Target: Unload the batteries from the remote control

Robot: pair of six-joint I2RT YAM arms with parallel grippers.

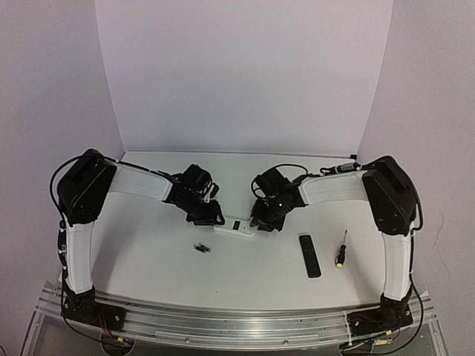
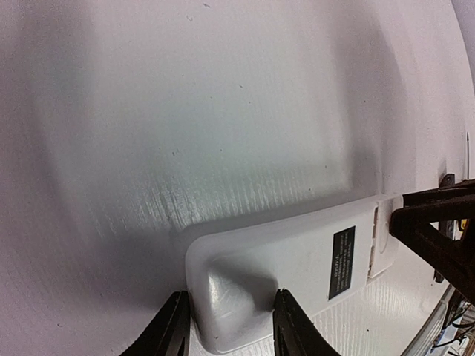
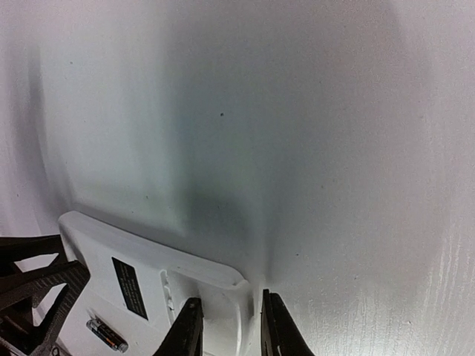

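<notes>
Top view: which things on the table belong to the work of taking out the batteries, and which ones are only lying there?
For the job:
white remote
battery, already out

Only lying about:
black remote
screwdriver

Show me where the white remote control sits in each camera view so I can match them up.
Top external: the remote control lies just below the picture's centre.
Left wrist: it fills the lower middle and runs toward the right edge, back face up.
Right wrist: it is in the lower left.
Shared landmark: the dark label on its back.
</notes>
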